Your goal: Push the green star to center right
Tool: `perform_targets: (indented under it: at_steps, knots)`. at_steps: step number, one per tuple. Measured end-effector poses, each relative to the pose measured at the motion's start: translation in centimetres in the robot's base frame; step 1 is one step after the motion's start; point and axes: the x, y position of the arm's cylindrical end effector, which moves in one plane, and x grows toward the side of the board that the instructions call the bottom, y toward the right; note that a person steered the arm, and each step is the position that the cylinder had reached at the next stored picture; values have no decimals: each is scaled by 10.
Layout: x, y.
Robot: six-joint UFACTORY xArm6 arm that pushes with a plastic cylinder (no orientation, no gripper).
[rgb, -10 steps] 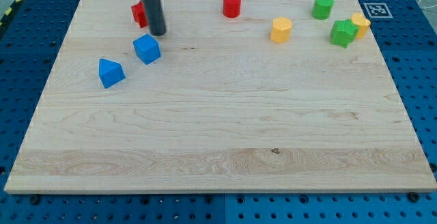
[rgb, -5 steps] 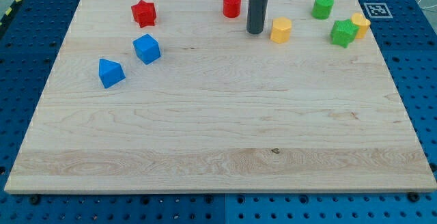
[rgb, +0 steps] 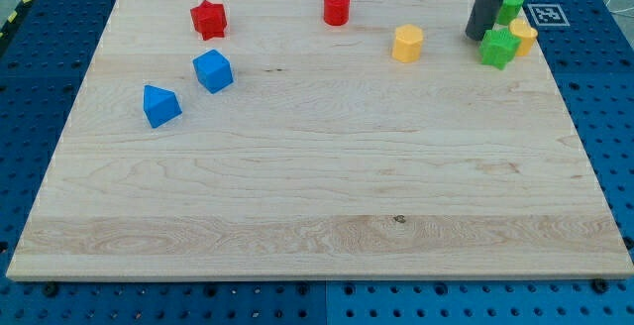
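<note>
The green star (rgb: 499,48) lies near the board's top right corner, touching a yellow block (rgb: 524,36) on its right. My dark rod stands just left of and above the star, with my tip (rgb: 477,36) right at the star's upper left edge. A green cylinder (rgb: 511,4) sits behind the rod, partly hidden by it.
A yellow hexagonal block (rgb: 407,44) lies left of my tip. A red cylinder (rgb: 337,7) and a red star (rgb: 208,19) sit along the top. Two blue blocks (rgb: 212,70) (rgb: 160,105) lie at the left. The wooden board (rgb: 317,206) has its right edge close to the star.
My rod has swept right along the top of the board, from beside the red star, past the yellow hexagonal block, to the green star. The green cylinder has shifted right.
</note>
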Motion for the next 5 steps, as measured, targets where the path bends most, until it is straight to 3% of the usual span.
perform_targets:
  at_steps: [2, 5]
  knots:
    - [54, 18]
    - [31, 37]
